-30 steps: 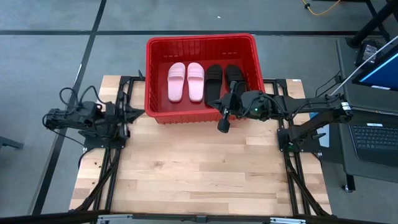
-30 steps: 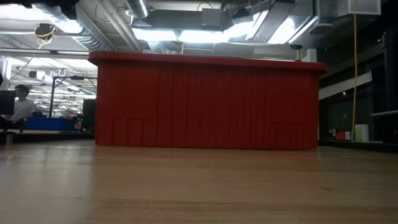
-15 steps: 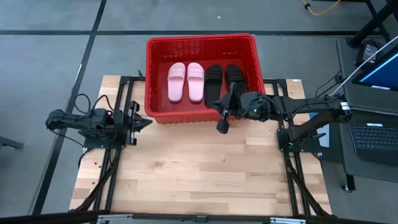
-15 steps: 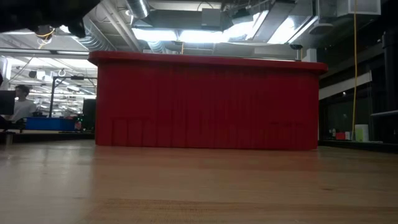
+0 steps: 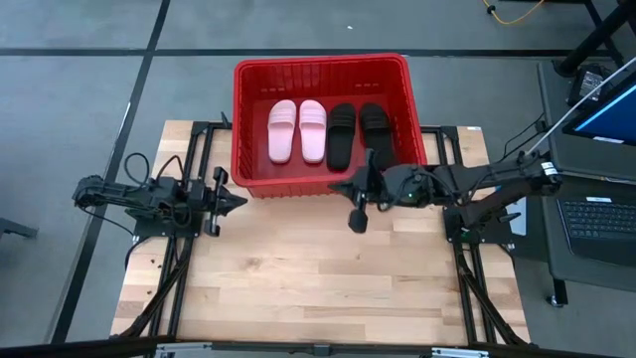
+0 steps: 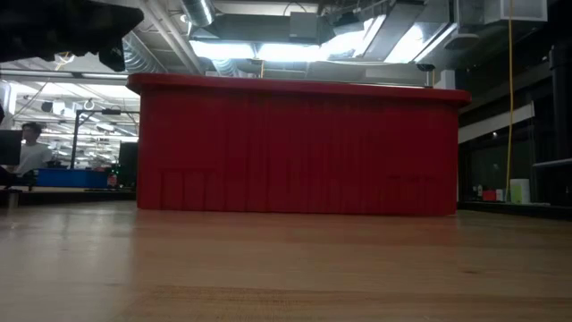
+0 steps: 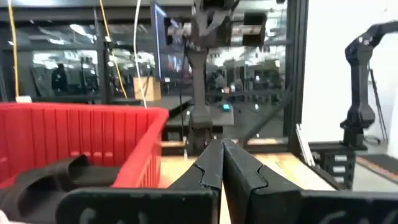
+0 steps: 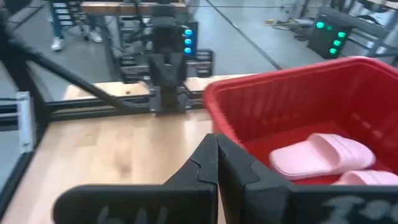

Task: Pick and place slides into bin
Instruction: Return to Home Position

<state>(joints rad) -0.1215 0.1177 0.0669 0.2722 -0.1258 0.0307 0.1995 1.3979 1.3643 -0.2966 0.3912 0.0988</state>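
Observation:
The red bin (image 5: 320, 62) stands at the table's far middle; its near wall fills the low view (image 6: 295, 148). Two pale pink slides (image 5: 298, 131) and two black slides (image 5: 358, 129) lie side by side on its floor, straps up. My right gripper (image 5: 334, 186) is shut and empty, just on the near side of the bin's near wall; its wrist view (image 8: 217, 149) shows the pink slides (image 8: 317, 155) in the bin. My left gripper (image 5: 241, 200) is shut and empty by the bin's near left corner, as its wrist view (image 7: 222, 152) shows.
The bare wooden table top (image 5: 318, 288) stretches from the bin toward the near edge. A laptop (image 5: 601, 224) sits off the table's right side. Black frame rails (image 5: 189, 149) run along both table sides. A person (image 6: 31, 148) sits far off in the room.
My left gripper has gone down and toward the table's near edge, from beside the bin's left wall to just off the bin's near left corner. My right gripper has drawn back from above the bin's near rim toward the table's near edge. The slides have stayed where they were.

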